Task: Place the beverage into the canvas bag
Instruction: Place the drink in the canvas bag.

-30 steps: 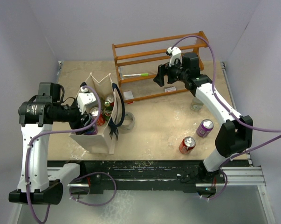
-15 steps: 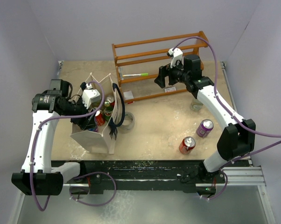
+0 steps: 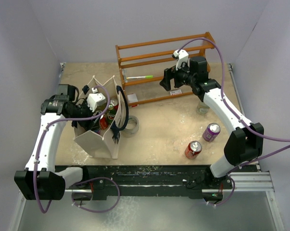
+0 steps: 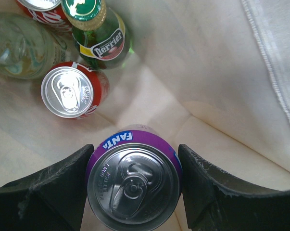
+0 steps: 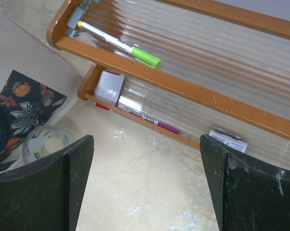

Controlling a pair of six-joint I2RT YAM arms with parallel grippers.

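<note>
- Purple aluminium Fanta can (image 4: 133,185) stands upright between the two dark fingers of the left hand (image 4: 135,161). The fingers press on its sides, so the can is grasped, not released.
- Cream canvas bag (image 3: 100,143) with dark navy straps stands on the tabletop (image 3: 164,130) by the left arm. In the top view, that arm reaches down into its open mouth.
- The left wrist view looks straight down past the Fanta can, with cream cloth on every side, so the beverage is already inside the bag. Whether its base touches the bag floor cannot be told.
- Already in the bag are a red drink can (image 4: 70,91) with a silver lid, a green glass Perrier bottle (image 4: 99,29) and a clear glass bottle (image 4: 19,45). The red drink can is near the Fanta can but apart from it.
- The right hand (image 5: 145,159) is spread wide and empty. It hovers in front of the orange-brown wooden rack (image 3: 169,53), well apart from the bag.
- The step in hand looks like the set-down.
- The next move calls for settling the can on the bare patch of floor and letting the fingers go. The hand should then lift straight up, clear of the red drink can, the walls and the straps.
- A loose purple can (image 3: 211,131) and a loose red can (image 3: 193,149) wait on the tabletop to the right.
</note>
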